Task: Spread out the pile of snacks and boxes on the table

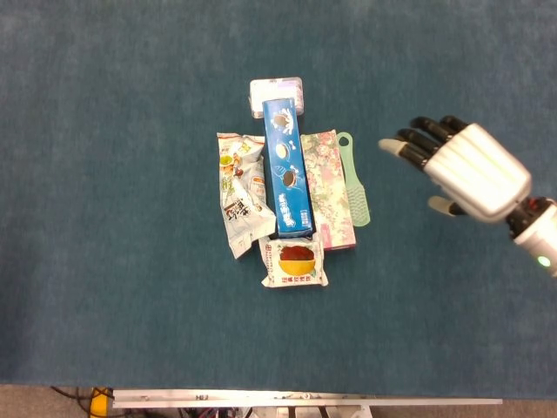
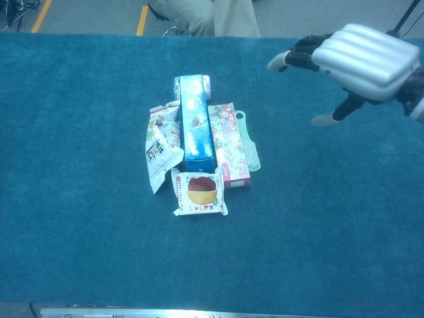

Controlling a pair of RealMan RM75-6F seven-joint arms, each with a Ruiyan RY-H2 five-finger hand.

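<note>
No legible text on any package

The blue box (image 1: 288, 174), white snack bag (image 1: 242, 195), floral box (image 1: 329, 190) and small square packet (image 1: 295, 263) all carry printing, but it is too small and blurred to read.
</note>
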